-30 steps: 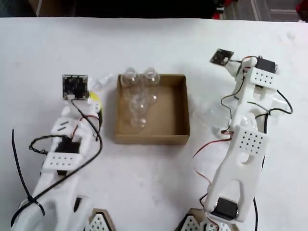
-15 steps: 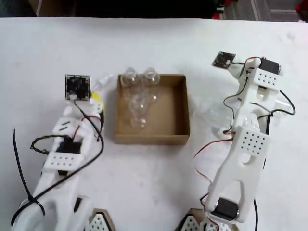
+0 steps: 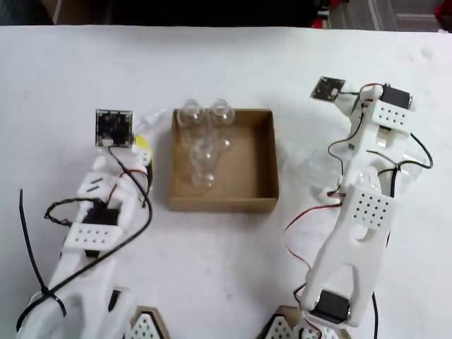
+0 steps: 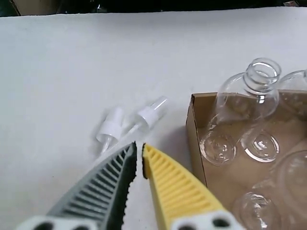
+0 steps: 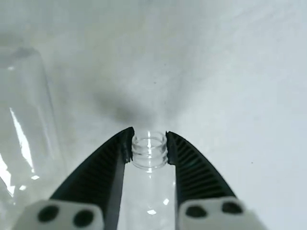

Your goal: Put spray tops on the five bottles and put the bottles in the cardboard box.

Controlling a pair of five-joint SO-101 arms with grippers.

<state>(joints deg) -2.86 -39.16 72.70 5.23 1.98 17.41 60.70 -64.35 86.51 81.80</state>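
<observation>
Jaws of the right gripper point(image 5: 149, 140) clamp the threaded neck of a clear plastic bottle point(image 5: 148, 179), at three o'clock of the cardboard box point(image 3: 222, 205). Light, slick and thin-walled, I judge; the stiff neck is the place to hold. The left gripper point(image 4: 139, 149) is closed on nothing, spray tops point(image 4: 136, 119) just beyond at the box's ten o'clock; three uncapped bottles point(image 3: 204, 152) sit inside.

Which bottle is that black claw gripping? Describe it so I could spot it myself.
Start at the cardboard box in the middle of the white table, then look outside it on the right arm's side. There a clear bottle has its threaded, uncapped neck pinched between the right gripper's black fingers; the bottles in the box stand free of any gripper.
</observation>
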